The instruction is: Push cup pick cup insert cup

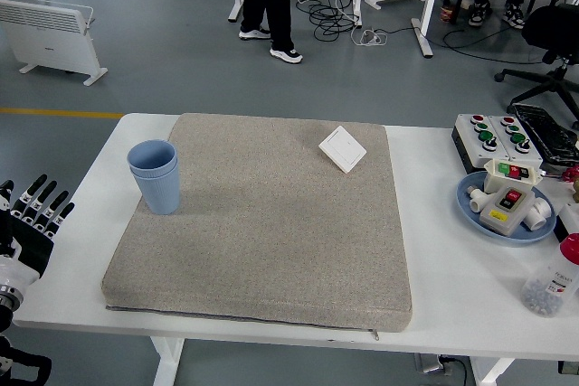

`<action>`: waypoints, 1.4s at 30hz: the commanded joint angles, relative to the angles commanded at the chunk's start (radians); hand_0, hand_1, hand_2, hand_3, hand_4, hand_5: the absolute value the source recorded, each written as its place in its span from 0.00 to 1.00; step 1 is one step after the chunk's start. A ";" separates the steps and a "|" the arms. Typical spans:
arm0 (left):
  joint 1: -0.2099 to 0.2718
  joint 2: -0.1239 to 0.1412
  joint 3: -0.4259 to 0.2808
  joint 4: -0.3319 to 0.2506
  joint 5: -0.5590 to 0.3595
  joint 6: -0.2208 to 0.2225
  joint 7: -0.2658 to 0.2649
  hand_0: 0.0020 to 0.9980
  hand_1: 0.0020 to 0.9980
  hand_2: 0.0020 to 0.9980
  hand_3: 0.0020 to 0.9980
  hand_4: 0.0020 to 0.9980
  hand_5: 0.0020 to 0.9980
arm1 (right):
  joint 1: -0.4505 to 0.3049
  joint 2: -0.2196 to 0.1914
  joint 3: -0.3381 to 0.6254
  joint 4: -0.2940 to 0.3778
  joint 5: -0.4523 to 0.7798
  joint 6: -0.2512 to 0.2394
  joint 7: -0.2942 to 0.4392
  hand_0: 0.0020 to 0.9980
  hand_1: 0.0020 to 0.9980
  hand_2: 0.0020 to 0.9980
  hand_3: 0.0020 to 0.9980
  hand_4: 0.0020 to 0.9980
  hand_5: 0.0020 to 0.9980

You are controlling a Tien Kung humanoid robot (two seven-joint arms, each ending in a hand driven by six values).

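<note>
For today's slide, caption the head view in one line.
Nested blue cups stand on a grey mat; left robot hand open at the table edge.

Left hand (pixel 27 223) — edge-cropped.

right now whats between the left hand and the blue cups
Head view: only bare white table and the grey mat's left edge lie between the left hand and the stacked blue cups; no object in the way.
</note>
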 joint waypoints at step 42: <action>-0.005 0.000 0.007 0.001 -0.013 0.001 0.001 0.84 0.86 0.91 0.81 0.60 1.00 | 0.011 -0.001 -0.006 0.000 0.001 -0.006 -0.001 0.78 0.70 0.71 0.58 0.15 0.49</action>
